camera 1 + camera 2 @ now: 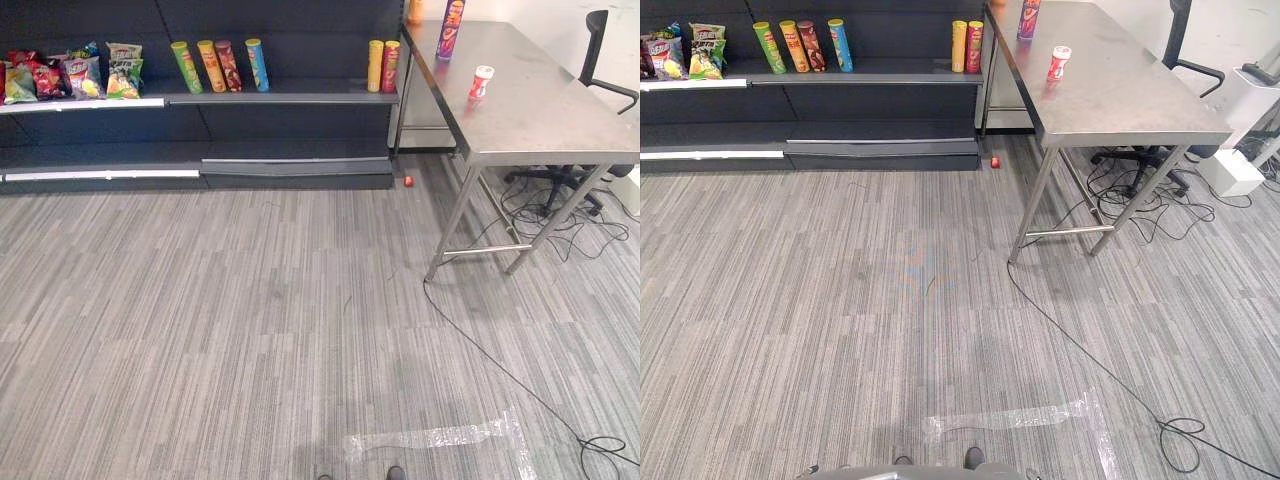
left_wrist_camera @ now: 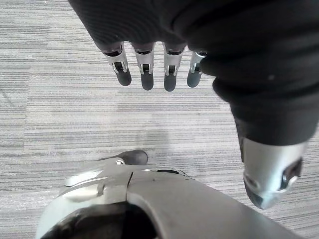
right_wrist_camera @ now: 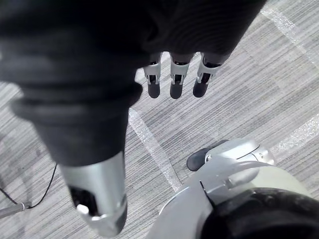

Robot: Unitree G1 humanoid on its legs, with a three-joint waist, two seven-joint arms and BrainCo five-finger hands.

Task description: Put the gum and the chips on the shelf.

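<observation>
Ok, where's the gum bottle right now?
The gum bottle sits on the steel table at the right of the left eye view, nearer the robot than the purple chips can at the table's far end.

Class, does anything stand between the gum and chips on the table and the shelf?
Nothing visible does. The gum bottle and chips can stand free on the steel table beside the shelf, whose board has a bare stretch between the cans standing there.

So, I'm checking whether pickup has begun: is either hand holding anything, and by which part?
Nothing is held. Left hand and right hand hang open above the carpet; gum and chips sit on the table.
</observation>
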